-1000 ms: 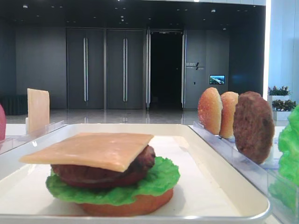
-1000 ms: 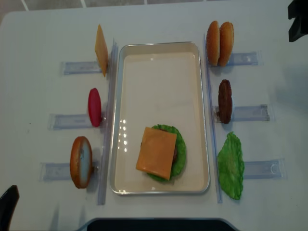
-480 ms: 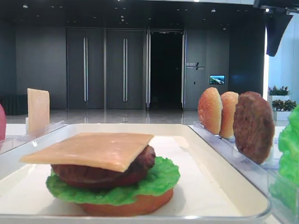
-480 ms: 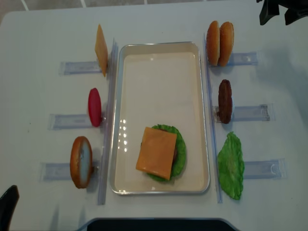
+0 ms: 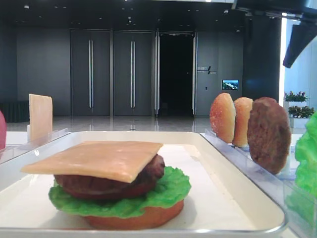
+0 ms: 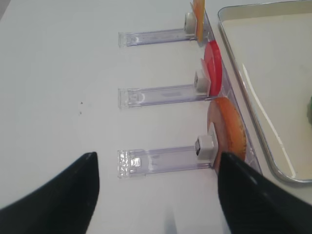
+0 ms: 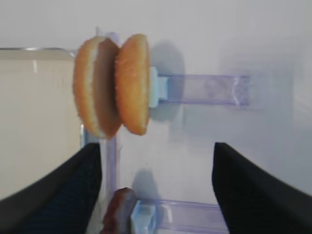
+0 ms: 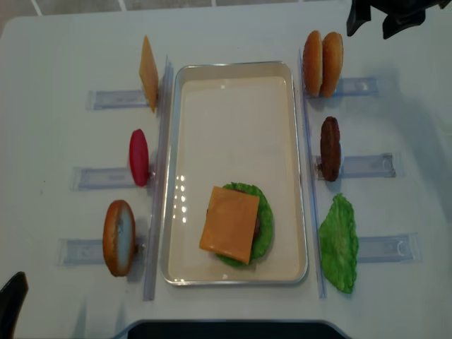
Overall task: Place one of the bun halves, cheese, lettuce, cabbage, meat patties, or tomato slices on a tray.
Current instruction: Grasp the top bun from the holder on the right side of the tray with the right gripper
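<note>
The white tray holds a stack of bottom bun, lettuce, patty and cheese. Two bun halves stand on edge in the far right rack, with a meat patty and a lettuce leaf nearer. On the left stand a cheese slice, a tomato slice and another bun half. My right gripper hovers open and empty, just right of the bun pair. My left gripper is open and empty at the near left corner.
Clear plastic racks lie along both sides of the tray, their long rails against its rim. The right arm hangs dark at the top right of the low front view. A dark edge borders the table's near side.
My right gripper has travelled left from the table's far right edge to beside the bun pair. It has stayed open. The food and the left gripper have not moved.
</note>
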`<state>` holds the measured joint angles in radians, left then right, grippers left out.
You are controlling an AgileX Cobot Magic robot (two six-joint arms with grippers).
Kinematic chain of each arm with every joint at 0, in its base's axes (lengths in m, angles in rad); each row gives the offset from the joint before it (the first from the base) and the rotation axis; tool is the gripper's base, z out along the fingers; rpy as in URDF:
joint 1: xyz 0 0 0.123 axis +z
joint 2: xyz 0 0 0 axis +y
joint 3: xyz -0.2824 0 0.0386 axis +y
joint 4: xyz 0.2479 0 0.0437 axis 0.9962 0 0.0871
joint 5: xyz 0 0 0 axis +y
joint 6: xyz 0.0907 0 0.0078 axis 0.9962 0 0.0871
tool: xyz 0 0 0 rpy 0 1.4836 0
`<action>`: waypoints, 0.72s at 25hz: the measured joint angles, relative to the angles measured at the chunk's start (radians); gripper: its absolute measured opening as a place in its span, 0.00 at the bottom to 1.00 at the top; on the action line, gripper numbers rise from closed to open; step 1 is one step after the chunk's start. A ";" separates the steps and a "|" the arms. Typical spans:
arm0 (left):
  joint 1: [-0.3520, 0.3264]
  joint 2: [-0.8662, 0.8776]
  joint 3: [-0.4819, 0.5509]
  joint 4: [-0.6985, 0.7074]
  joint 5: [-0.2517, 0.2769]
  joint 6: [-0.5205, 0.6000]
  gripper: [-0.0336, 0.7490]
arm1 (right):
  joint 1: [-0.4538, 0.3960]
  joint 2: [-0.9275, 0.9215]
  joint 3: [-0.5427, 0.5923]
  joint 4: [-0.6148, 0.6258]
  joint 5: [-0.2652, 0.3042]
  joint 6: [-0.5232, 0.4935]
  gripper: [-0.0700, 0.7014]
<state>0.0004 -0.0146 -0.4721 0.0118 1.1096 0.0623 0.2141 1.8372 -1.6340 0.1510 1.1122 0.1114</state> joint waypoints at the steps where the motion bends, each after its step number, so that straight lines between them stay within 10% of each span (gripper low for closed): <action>1: 0.000 0.000 0.000 0.000 0.000 0.000 0.78 | 0.024 0.000 0.000 0.000 -0.004 0.016 0.72; 18: 0.000 0.000 0.000 0.000 0.000 0.000 0.78 | 0.174 0.044 -0.001 0.007 -0.167 0.083 0.72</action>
<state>0.0004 -0.0146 -0.4721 0.0118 1.1096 0.0623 0.3883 1.8811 -1.6350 0.1584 0.9452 0.1947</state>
